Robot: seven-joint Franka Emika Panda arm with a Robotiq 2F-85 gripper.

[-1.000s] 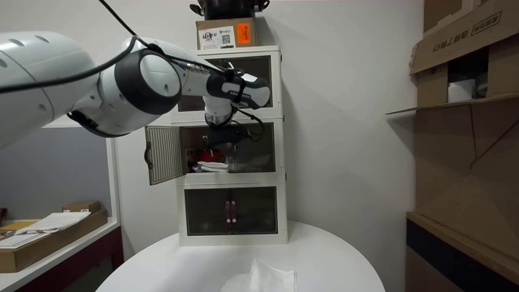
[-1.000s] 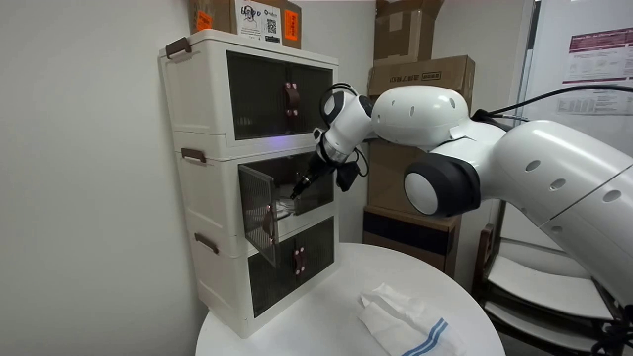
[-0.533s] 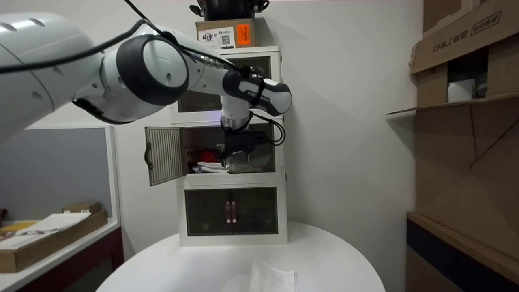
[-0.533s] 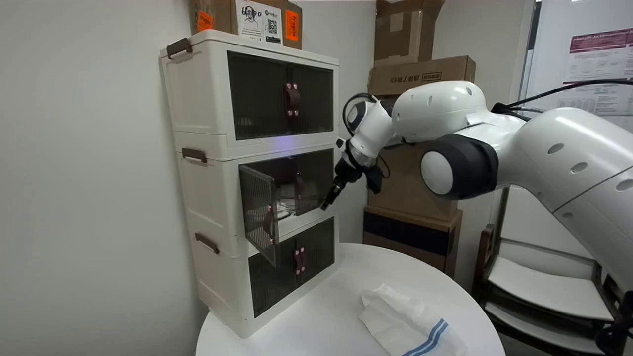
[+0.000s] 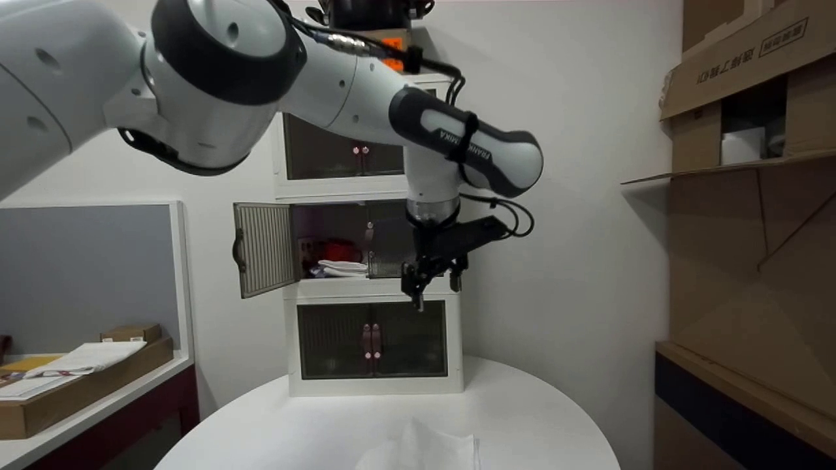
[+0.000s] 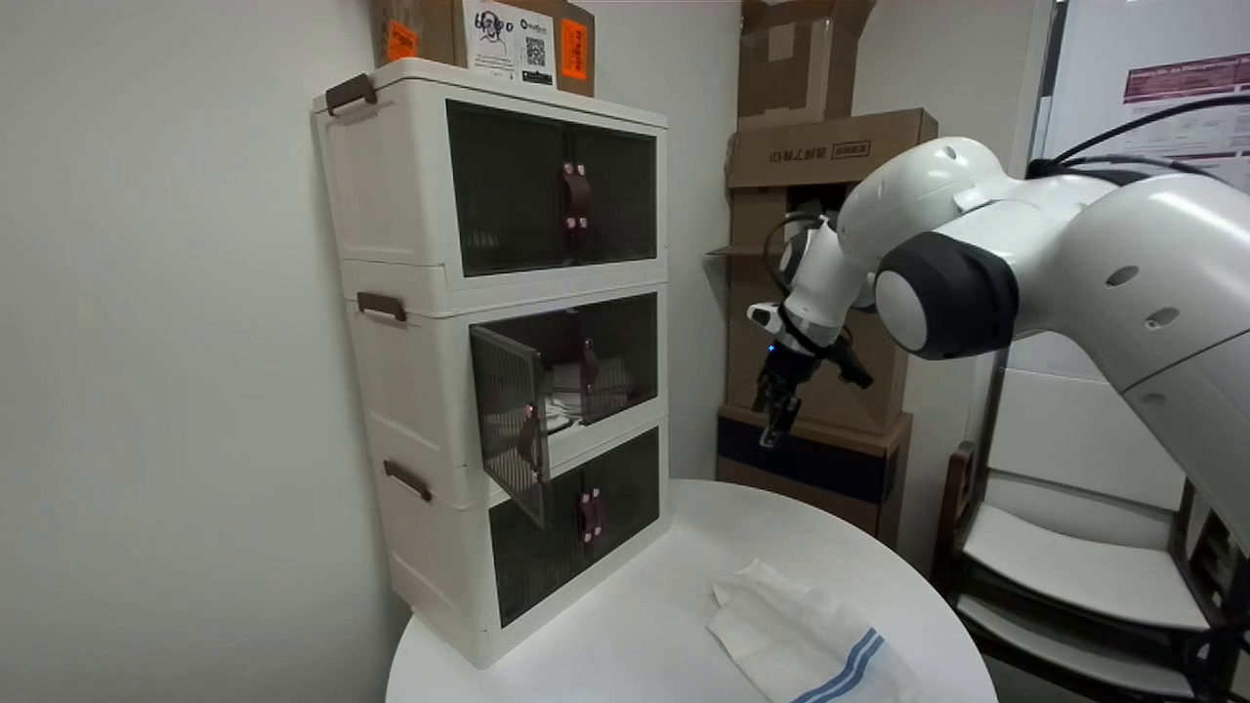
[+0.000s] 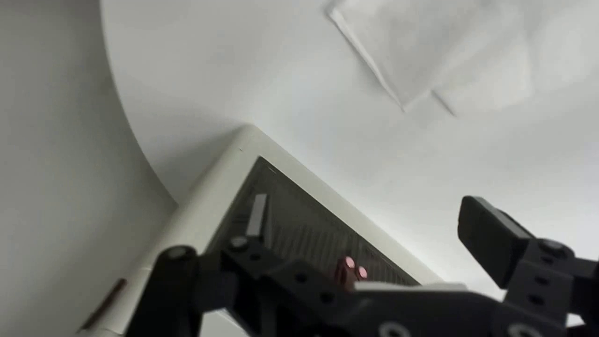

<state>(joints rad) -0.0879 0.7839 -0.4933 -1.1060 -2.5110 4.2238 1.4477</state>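
Note:
My gripper (image 5: 436,295) hangs in the air, pointing down in front of the white three-tier cabinet (image 6: 400,381). In the wrist view the gripper (image 7: 369,220) stands wide open, with no object between its fingers. The middle tier's left door (image 5: 266,248) is swung out. Folded white cloths (image 5: 343,268) and a red item (image 5: 339,250) lie inside that compartment. On the round white table (image 5: 522,405), below the gripper, lies a white cloth with blue stripes (image 6: 796,625). The wrist view shows part of this cloth (image 7: 435,51) and the lower tier's dark door (image 7: 299,206).
Stacked cardboard boxes (image 6: 830,156) stand behind the arm, seen also as a tall box (image 5: 731,261). A carton and a black pot (image 5: 369,14) sit on the cabinet. A chair (image 6: 1074,566) is beyond the table. A side desk (image 5: 176,369) carries flat boxes.
The arm has drawn back from the open middle compartment and come lower, to the right in both exterior views. The gripper stays open; door and cloths have not moved.

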